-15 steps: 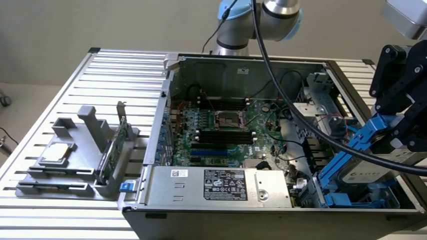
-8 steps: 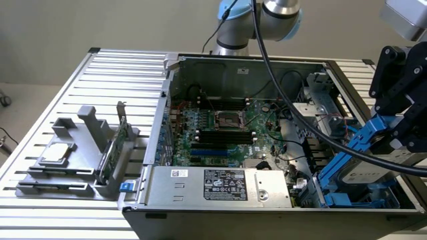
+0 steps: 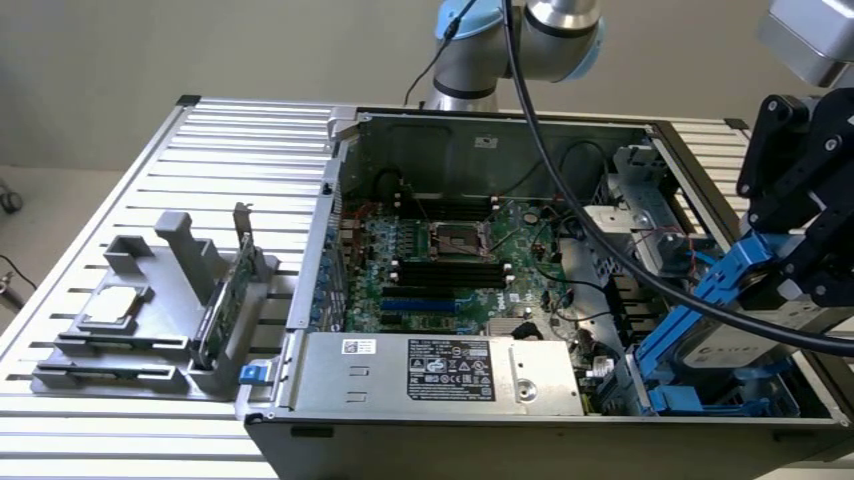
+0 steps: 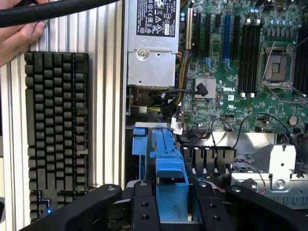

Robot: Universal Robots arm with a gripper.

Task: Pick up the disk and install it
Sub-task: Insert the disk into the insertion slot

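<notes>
The disk [image 3: 742, 345] is a silver-grey drive with blue carrier rails. It hangs tilted over the drive bay [image 3: 687, 395] at the open computer case's [image 3: 350, 190] corner on the exterior view's right. My black gripper [image 3: 790, 285] is partly open around its upper end. In the wrist view the gripper [image 4: 171, 204] has its fingers [image 4: 144, 209] on either side of the disk's blue carrier [image 4: 169, 166], which points down toward the blue bay slot [image 4: 139, 144] beside the motherboard [image 4: 240, 77].
A grey holder [image 3: 147, 320] on the exterior view's left carries a small silver chip [image 3: 114, 303] and a thin green card [image 3: 220, 300]. The power supply [image 3: 441, 370] lies along the case front. A keyboard [image 4: 57, 130] and a hand [image 4: 19, 38] are outside the case.
</notes>
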